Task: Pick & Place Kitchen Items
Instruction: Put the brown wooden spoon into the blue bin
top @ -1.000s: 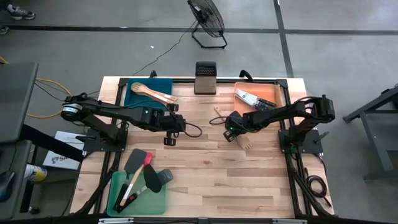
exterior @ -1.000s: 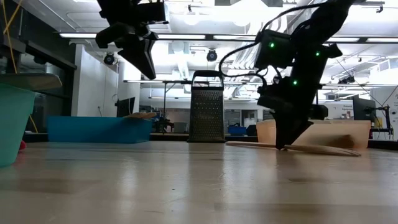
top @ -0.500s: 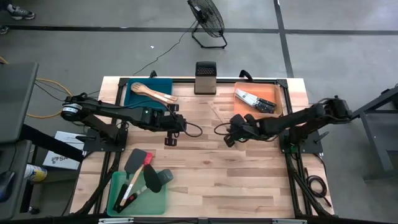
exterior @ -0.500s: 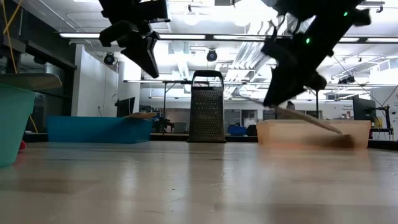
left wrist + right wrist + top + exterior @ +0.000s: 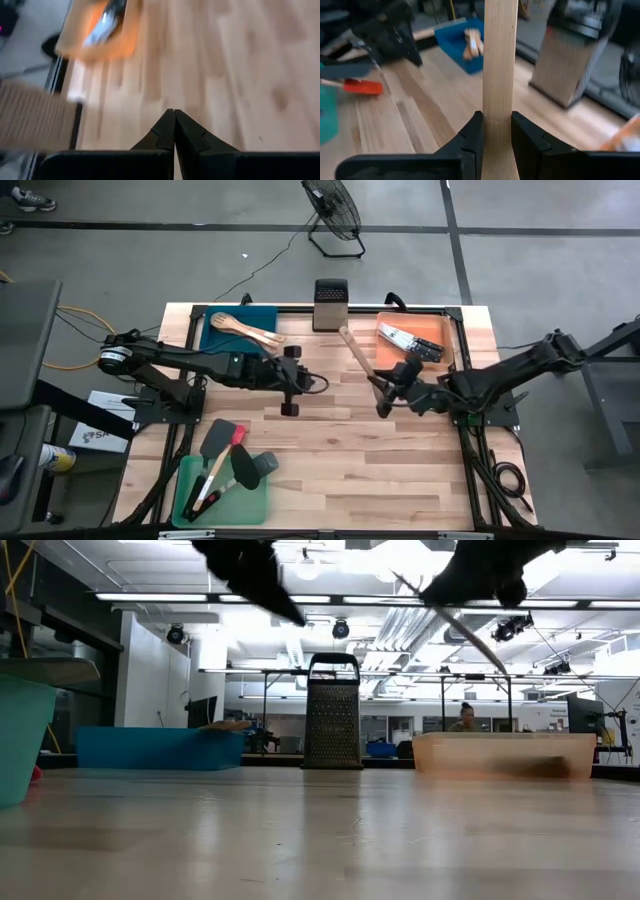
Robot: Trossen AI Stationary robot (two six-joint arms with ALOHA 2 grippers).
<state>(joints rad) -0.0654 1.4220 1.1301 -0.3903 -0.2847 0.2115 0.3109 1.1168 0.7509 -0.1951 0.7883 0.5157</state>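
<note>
Right jaws around wooden spatula (image 5: 498, 75) handle.

In front of the box grater (image 5: 329, 304) the counter (image 5: 340, 470) lies bare and wide. To its left the blue tray (image 5: 236, 332) blocks passage, to its right the orange tray (image 5: 414, 343). Both arms hang over the middle band, the right gripper (image 5: 381, 394) with a wooden utensil (image 5: 356, 352).

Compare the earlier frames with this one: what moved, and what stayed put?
The right gripper, shut on the wooden spatula, lifted it off the table and swung it up. The shut left gripper shifted slightly toward the centre. Trays' contents and grater stayed.
</note>
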